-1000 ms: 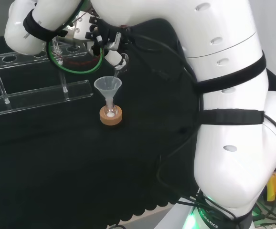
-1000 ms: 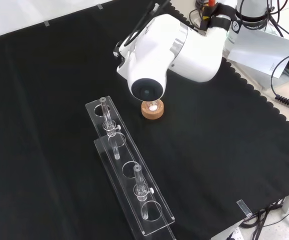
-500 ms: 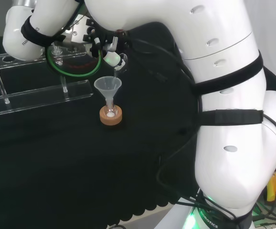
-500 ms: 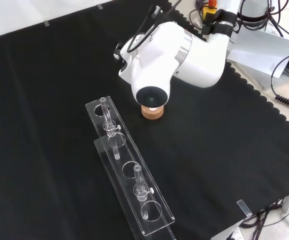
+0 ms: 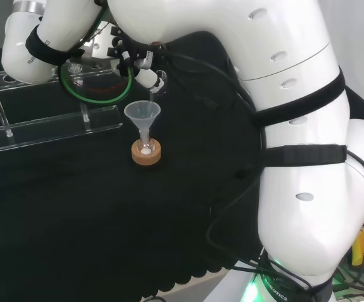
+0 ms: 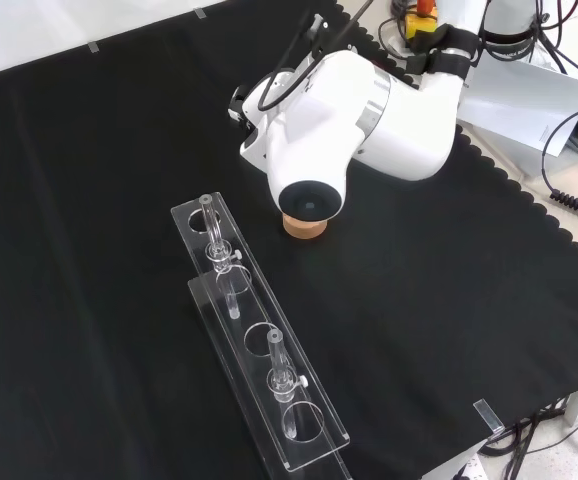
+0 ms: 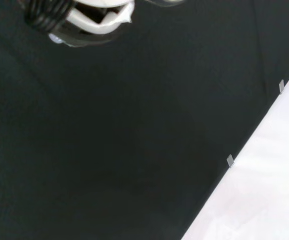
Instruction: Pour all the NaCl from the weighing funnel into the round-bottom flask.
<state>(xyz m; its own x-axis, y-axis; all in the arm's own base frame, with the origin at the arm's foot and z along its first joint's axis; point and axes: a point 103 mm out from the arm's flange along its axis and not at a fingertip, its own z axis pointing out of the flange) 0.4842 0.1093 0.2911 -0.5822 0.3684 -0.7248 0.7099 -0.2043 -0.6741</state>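
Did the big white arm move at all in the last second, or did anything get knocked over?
Only a little. In the front view the arm's big white link slid slightly right and lower, so its grey cap now covers more of the cork ring. The hand kept the weighing funnel tipped over the clear funnel. The cork ring and the clear rack stayed put.

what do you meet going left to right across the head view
clear rack → funnel standing in the flask on its cork ring → white arm links
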